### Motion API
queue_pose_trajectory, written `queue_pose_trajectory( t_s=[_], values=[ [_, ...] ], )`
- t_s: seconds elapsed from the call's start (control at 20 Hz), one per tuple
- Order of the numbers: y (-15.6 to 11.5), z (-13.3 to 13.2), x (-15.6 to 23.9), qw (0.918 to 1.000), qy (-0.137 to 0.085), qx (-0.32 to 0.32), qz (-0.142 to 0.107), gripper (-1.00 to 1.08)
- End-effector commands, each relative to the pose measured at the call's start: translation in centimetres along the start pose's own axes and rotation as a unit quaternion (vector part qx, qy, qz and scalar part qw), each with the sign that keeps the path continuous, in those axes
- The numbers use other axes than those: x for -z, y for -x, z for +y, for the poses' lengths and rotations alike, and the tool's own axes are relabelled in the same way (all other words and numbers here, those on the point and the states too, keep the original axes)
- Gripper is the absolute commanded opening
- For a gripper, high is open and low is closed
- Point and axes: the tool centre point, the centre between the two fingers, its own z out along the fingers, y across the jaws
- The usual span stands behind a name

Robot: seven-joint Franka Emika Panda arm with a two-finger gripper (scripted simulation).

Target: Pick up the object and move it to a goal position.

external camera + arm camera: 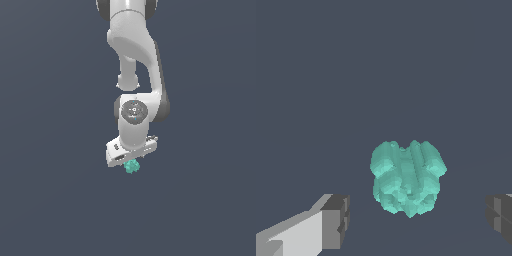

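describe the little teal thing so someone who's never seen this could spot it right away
Start at the white robot arm hanging down the middle of the exterior view and follow it to the claw at its lower end. Just beneath sits a tiny teal-green bumpy ball. It is the only coloured thing against the plain dark grey-blue surface, and the wrist view shows it between the open fingers, untouched.

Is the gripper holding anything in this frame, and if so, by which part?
Nothing is held. The gripper is open, its fingertips standing clear on either side of the teal ball.
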Motion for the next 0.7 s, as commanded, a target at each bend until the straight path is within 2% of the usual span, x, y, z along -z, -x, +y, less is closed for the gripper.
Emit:
queue_pose_trajectory(
  t_s=[0.0, 0.25, 0.65],
  values=[
    [0.0, 0.0, 0.0, 1.0000, 0.000, 0.000, 0.000, 1.00],
    [0.0, 0.0, -1.0, 1.0000, 0.000, 0.000, 0.000, 1.00],
    [0.0, 0.0, -4.7, 1.0000, 0.000, 0.002, 0.001, 1.00]
  ],
)
